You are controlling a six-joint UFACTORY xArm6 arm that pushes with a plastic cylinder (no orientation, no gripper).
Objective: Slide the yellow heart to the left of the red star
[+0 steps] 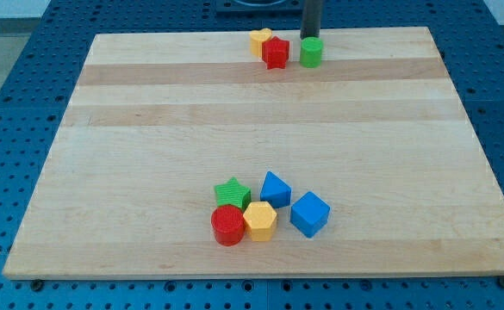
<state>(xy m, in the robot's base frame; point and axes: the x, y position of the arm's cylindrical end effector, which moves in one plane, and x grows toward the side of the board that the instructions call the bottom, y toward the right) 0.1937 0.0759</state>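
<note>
The yellow heart (259, 39) is a small, bright yellow block at the far edge of the wooden board (148, 172), a little right of the middle. Only its upper left part shows, because the red star (276, 53) sits against it on its near right side and covers the rest. Just right of the star, with a small gap, stands a green cylinder (311, 52). My tip (309, 36) comes down right behind that green cylinder, at its far side; it is a bare rod with nothing to open or close.

Eight blocks in all: three far, five near. The near cluster has a green star (232, 192), a red cylinder (228, 225), a yellow hexagon (259, 220) and two blue blocks, one blue block (275, 189) farther back and a blue cube (309, 213) to its right.
</note>
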